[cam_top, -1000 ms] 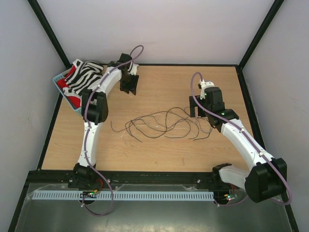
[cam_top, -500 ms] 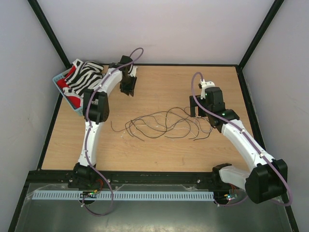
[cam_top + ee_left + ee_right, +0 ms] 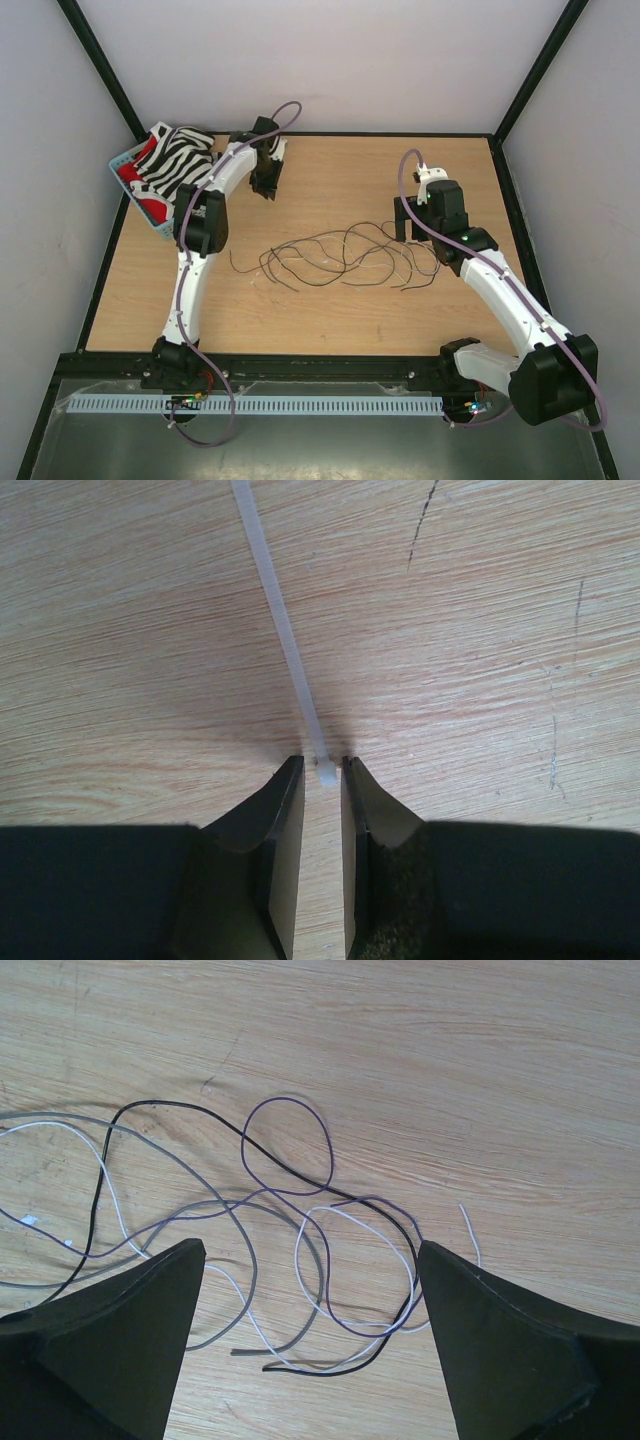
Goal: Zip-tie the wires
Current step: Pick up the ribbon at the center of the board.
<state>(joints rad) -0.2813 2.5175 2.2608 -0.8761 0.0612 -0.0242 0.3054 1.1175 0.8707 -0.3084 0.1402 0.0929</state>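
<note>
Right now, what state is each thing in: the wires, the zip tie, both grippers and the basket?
wires: loose, spread on the table, not tied.
zip tie: straight, flat on the table, not looped.
left gripper: jaws narrow either side of the zip tie's head, grip unclear.
right gripper: wide open above the wires, holding nothing.
basket: holds a striped cloth.

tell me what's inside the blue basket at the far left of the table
A zebra-striped cloth fills the basket, with something red beside it. Whatever lies underneath them is covered.
</note>
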